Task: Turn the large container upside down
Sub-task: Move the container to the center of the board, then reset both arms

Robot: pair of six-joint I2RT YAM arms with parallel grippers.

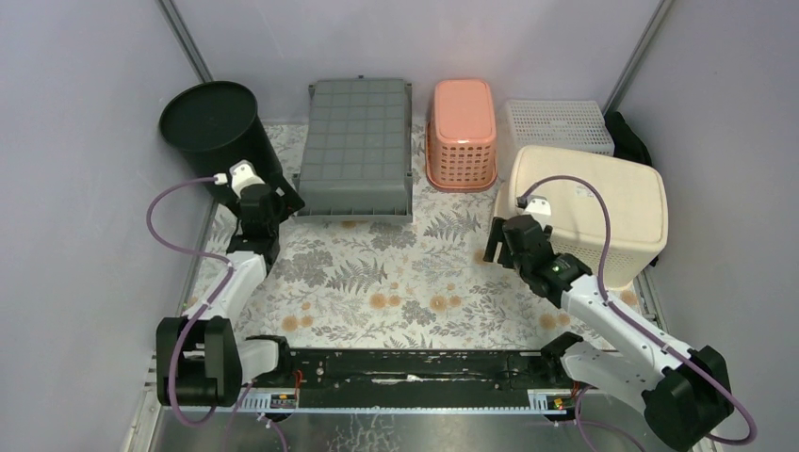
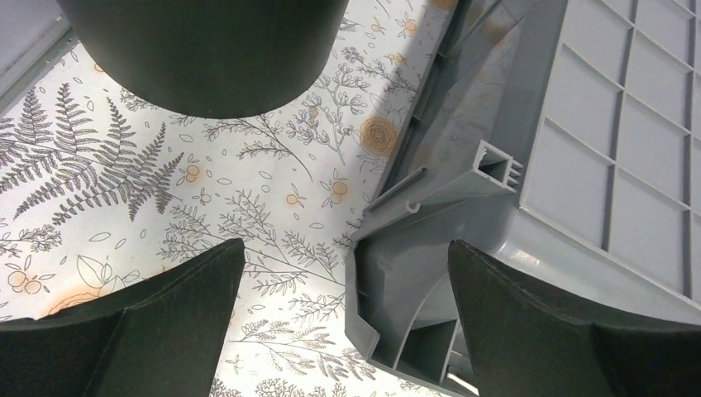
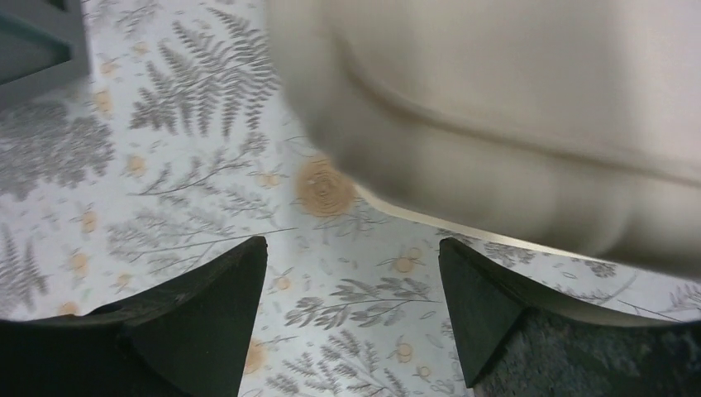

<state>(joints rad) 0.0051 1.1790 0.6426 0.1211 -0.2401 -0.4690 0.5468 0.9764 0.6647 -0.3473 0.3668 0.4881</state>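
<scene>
A large grey crate lies base up at the back middle, its ribbed grid bottom facing up. My left gripper is open at its near left corner; in the left wrist view the crate's rim corner sits between the spread fingers, closer to the right finger. A large beige bin lies base up at the right. My right gripper is open and empty just left of it, over the mat; the bin's blurred wall fills the upper right of the right wrist view.
A black round bucket stands base up at the back left, close behind the left gripper. A pink basket and a white mesh basket lie at the back. Grey walls close in both sides. A floral mat covers the table.
</scene>
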